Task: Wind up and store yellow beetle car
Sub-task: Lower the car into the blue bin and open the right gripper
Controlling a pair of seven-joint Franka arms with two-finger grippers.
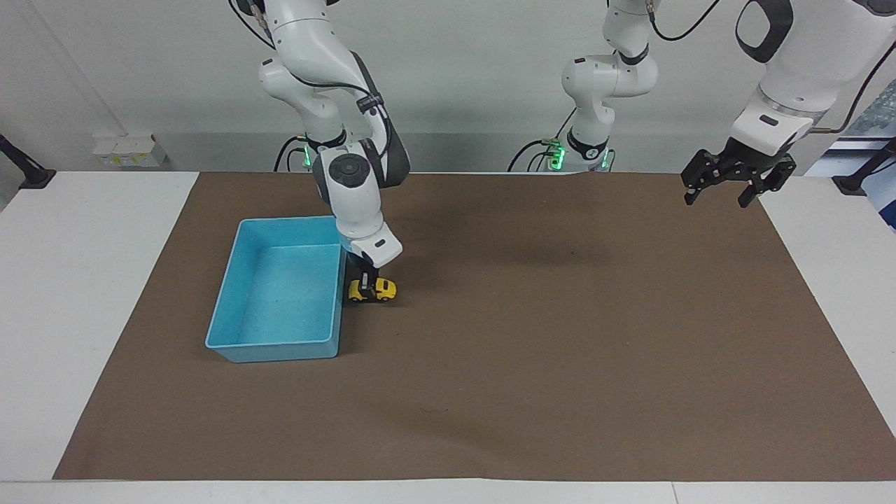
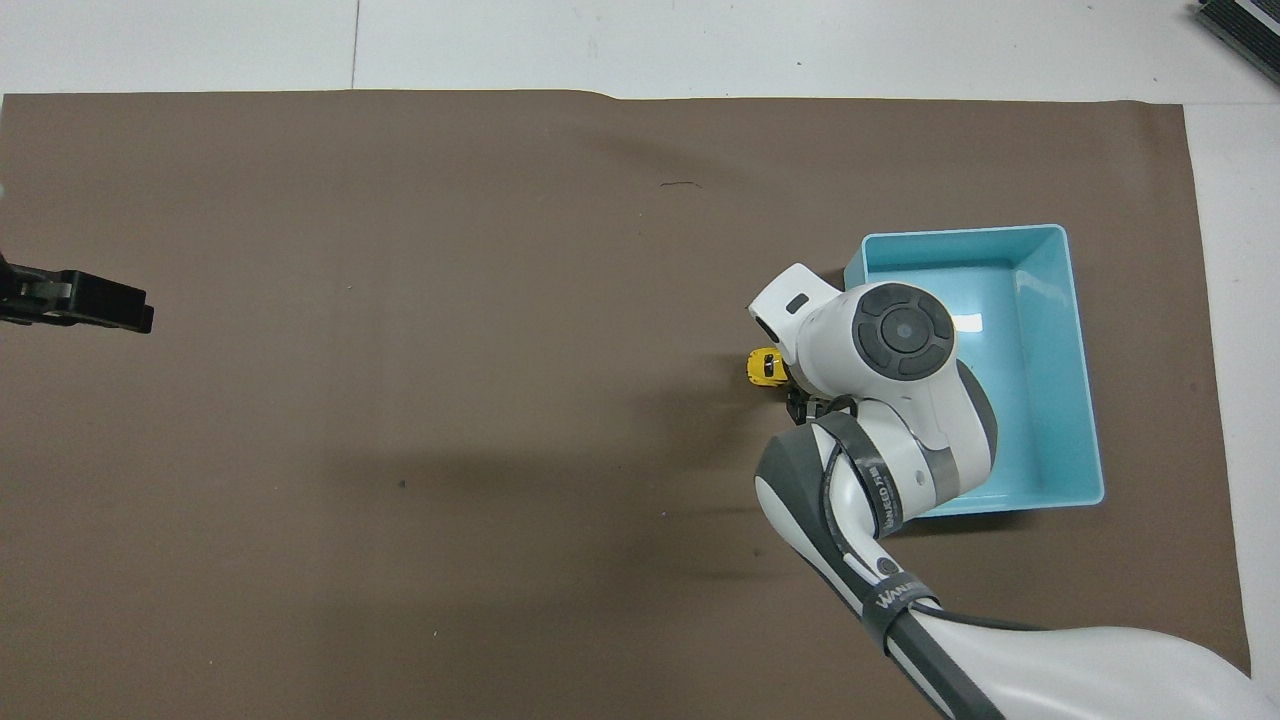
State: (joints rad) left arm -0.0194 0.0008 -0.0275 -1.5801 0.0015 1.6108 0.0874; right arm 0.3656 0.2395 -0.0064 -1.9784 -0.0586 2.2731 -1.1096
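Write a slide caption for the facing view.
Right gripper shut on yellow beetle car beside light-blue bin; left gripper waits open.

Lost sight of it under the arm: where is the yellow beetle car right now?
The yellow beetle car hangs just above the brown mat beside the light-blue bin, toward the right arm's end, with the right gripper shut on it.

Yellow beetle car just above brown mat — just beside light-blue bin, half under right arm.
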